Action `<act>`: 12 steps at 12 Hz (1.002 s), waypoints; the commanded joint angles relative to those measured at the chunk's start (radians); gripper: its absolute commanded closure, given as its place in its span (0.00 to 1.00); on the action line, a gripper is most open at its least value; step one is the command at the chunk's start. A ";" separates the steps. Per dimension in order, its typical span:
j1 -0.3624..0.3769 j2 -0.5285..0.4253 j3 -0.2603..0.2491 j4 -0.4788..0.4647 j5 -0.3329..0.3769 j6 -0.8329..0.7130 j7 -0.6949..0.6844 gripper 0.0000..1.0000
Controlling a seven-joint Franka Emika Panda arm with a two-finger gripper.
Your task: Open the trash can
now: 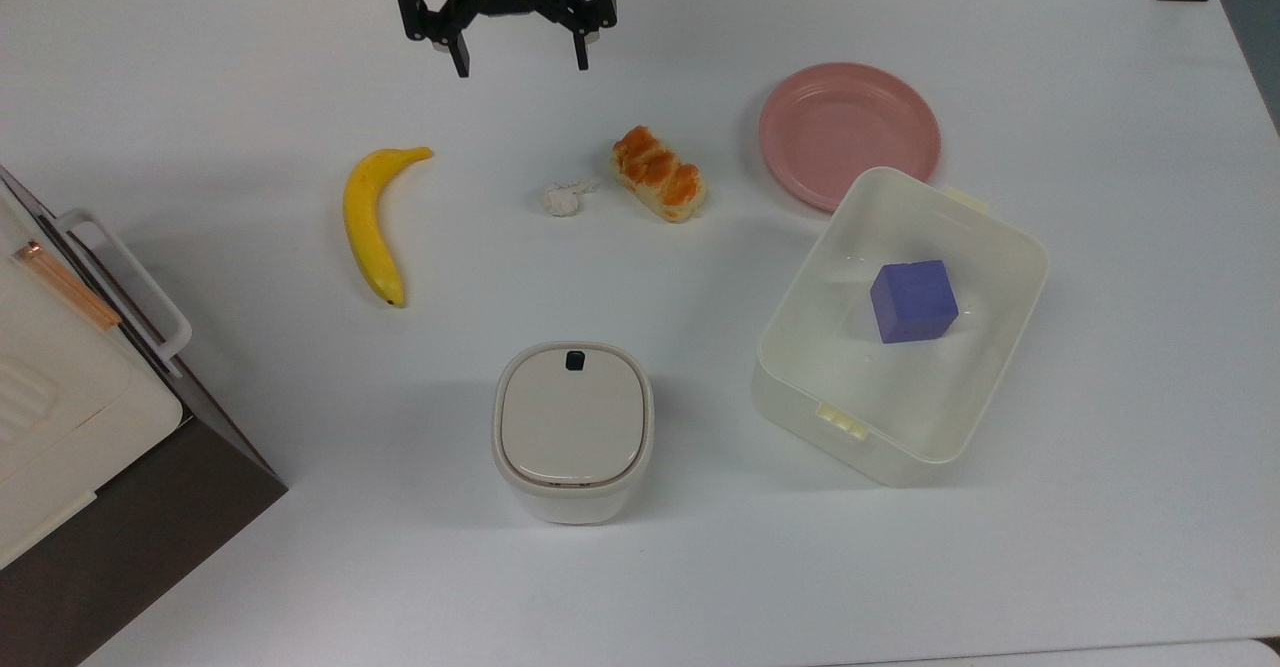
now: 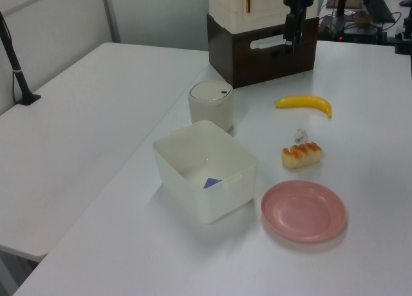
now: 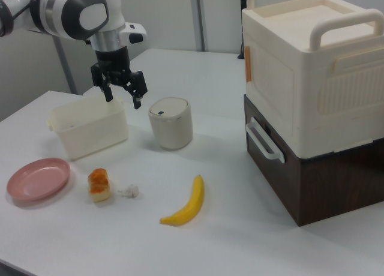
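Standing on the white table (image 1: 1100, 97) with its beige lid down, the trash can (image 1: 572, 432) sits well apart from the gripper (image 1: 520, 59), which hangs in the air at the top view's upper edge, beyond the banana (image 1: 372, 219) and the bread roll (image 1: 659, 173). The gripper's two fingers are spread wide, holding nothing and touching nothing.

no readable text, labels, brands or numbers anywhere
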 commanded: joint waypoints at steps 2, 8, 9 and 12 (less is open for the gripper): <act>0.007 0.000 0.001 0.010 -0.019 -0.028 0.016 0.00; 0.007 0.000 -0.001 0.002 -0.019 -0.028 0.010 0.00; 0.006 0.000 -0.001 0.002 -0.019 -0.028 0.010 0.00; 0.006 0.000 0.001 0.001 -0.019 -0.028 0.010 0.00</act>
